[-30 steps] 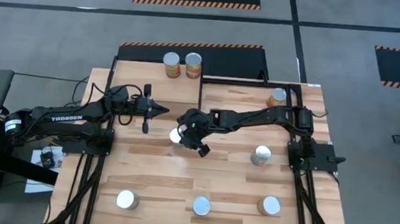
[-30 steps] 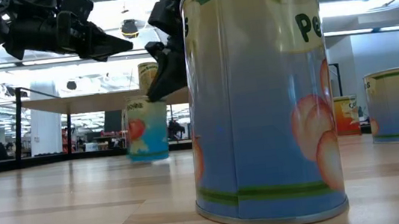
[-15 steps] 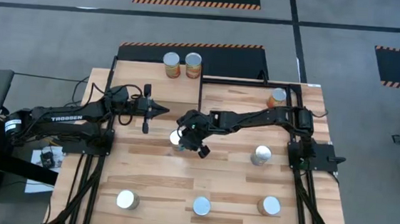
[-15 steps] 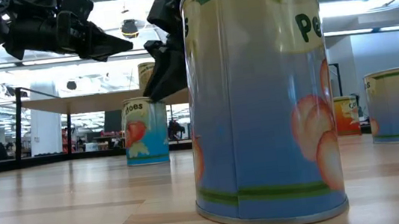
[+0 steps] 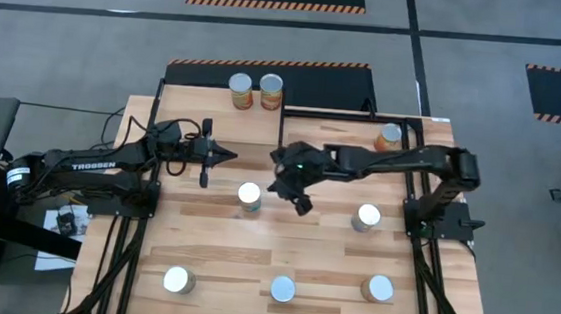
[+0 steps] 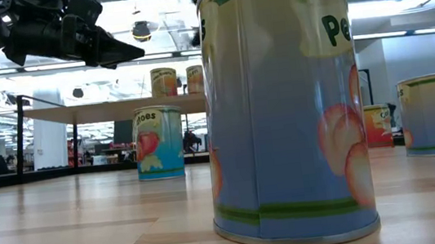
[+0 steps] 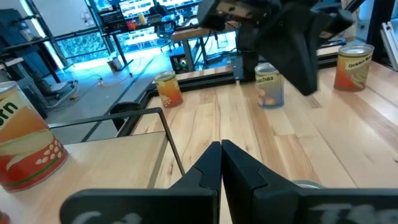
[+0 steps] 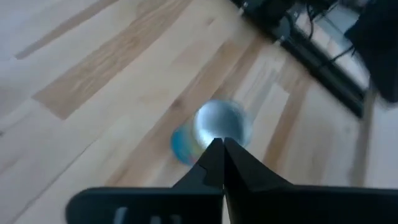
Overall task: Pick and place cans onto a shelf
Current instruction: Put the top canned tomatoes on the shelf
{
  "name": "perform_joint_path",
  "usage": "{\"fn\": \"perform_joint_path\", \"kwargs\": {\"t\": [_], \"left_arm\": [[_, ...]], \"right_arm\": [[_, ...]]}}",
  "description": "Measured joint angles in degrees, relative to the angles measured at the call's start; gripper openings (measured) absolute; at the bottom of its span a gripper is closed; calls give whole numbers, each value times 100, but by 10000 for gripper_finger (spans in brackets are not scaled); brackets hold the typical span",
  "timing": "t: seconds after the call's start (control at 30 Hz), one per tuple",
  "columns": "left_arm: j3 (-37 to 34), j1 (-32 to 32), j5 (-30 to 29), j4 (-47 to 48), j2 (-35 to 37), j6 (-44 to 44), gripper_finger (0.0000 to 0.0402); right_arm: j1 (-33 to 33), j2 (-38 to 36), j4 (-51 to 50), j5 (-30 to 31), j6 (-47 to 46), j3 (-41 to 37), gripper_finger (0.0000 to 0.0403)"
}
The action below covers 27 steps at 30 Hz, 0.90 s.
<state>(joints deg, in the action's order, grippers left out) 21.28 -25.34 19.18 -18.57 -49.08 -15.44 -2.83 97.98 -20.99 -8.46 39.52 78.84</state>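
On the shelf, at the table's far left corner, two orange-labelled cans stand side by side near its far edge. A blue-labelled can stands upright near the middle of the table, free of any grip. The right gripper hangs just beside it, above the table, its fingers pressed together and holding nothing. The left gripper hovers just in front of the shelf's near edge, fingers clenched and empty. Another can stands near the table's far right corner, one toward the right edge, and three in a row along the near edge.
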Motion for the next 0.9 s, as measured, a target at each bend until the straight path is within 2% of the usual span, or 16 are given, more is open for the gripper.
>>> {"fn": "perform_joint_path", "kwargs": {"t": [0.1, 0.3, 0.47, 0.6, 0.77, 0.9], "left_arm": [[0, 0, 0, -2, 0, -2, 1], [0, 7, 4, -15, 0, 0, 1], [0, 98, 8, 6, 0, 7, 1], [3, 310, 11, 70, 0, 50, 1], [355, 740, -89, 1092, -1, 53, 1], [861, 1101, -769, 2164, -2, 175, 1]], "right_arm": [[-33, -346, 741, 3, -499, -840, 15], [-66, -995, 3117, 15, -1241, -2578, 5], [-165, -1436, 4938, 21, -1730, -3711, 12], [-370, -1689, 5863, 11, -2050, -4399, 10], [-683, -1780, 6663, -8, -2393, -4954, 11], [-886, -1726, 7200, -67, -2507, -5345, 12]]}}
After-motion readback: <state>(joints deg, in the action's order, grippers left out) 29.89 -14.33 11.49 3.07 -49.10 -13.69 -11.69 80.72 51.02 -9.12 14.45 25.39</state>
